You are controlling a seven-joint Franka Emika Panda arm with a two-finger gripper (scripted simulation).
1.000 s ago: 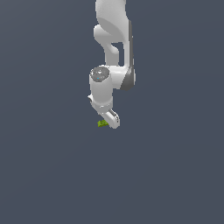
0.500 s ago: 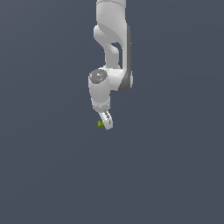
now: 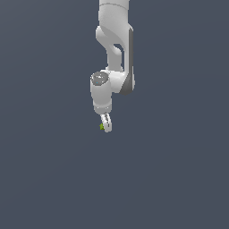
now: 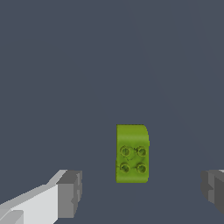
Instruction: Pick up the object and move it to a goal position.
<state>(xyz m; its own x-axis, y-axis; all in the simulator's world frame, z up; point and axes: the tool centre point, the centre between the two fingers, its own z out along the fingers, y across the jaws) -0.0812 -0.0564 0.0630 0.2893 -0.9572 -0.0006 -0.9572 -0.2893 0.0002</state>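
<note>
In the wrist view, one grey-padded finger (image 4: 70, 194) on its white link stands at one side, the lime-green block (image 4: 132, 153) lies in the middle, and the other finger pad shows only as a grey edge at the far side. So the gripper (image 4: 142, 192) is spread wide, holding nothing, with clear floor on both sides of the block. The block sits flat on the dark grey floor (image 4: 109, 65), its four studs facing the camera and grouped at the end nearer the fingers; the far end is smooth with one rounded corner. Its long axis runs across the line joining the two fingers, so a closing stroke would likely meet its two long flat sides over the short width, which looks like the better hold. It sits a little nearer the first finger than the second, and mostly just ahead of the fingertips, not fully between them. I judge the claw needs to advance slightly and descend before closing. In the exterior view the white arm (image 3: 114, 53) hangs straight down in mid-frame, and the block (image 3: 102, 127) shows as a green speck on the floor against the fingertips (image 3: 107, 126), on the exterior view's left of them. No goal marker is visible in either view.
</note>
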